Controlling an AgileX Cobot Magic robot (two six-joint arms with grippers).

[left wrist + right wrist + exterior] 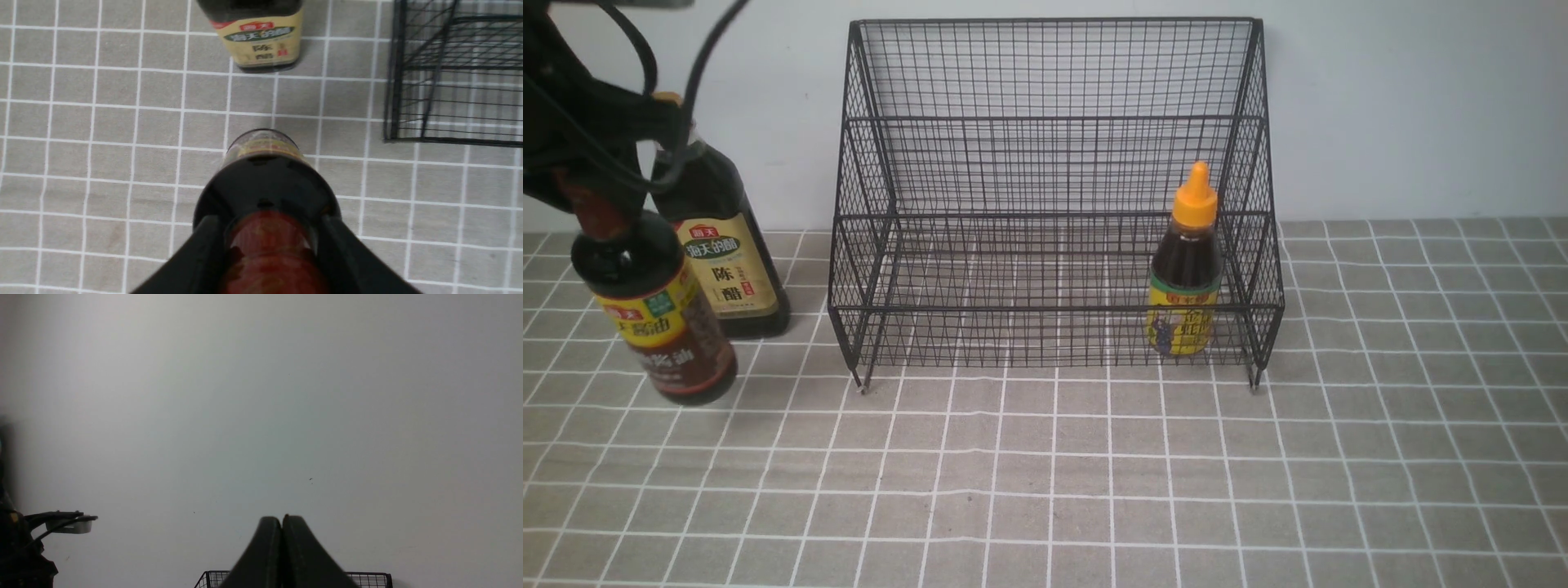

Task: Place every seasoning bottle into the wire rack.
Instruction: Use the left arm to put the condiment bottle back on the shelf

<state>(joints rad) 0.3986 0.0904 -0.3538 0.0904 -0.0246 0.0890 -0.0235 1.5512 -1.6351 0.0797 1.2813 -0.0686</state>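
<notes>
Your left gripper (267, 245) is clamped on the red-brown neck of the tall dark-liquid bottle with the yellow-red label (666, 314), out to the left of the rack. That bottle leans: in the front view its long axis runs on a slant, the neck up and toward the left, the base down and toward the right. Its label faces your front camera, the lettering tipped along with the body. In the left wrist view you look down over its neck and black shoulder.

Just behind it you have the tall dark bottle with the gold cap and tan label (727, 261), upright on the grey tablecloth with white grid lines (1045, 474), its long axis vertical, cap up, label toward you.

The large black wire-mesh stepped rack (1058, 216) stands in the middle, its open front facing you. Inside, near its right side, you see the short dark bottle with the orange nozzle cap and yellow label (1186, 269), standing upright with the nozzle pointing up and its label facing you.

Your right gripper (281, 524) has its fingertips together, with the pale wall (261, 416) beyond it.
</notes>
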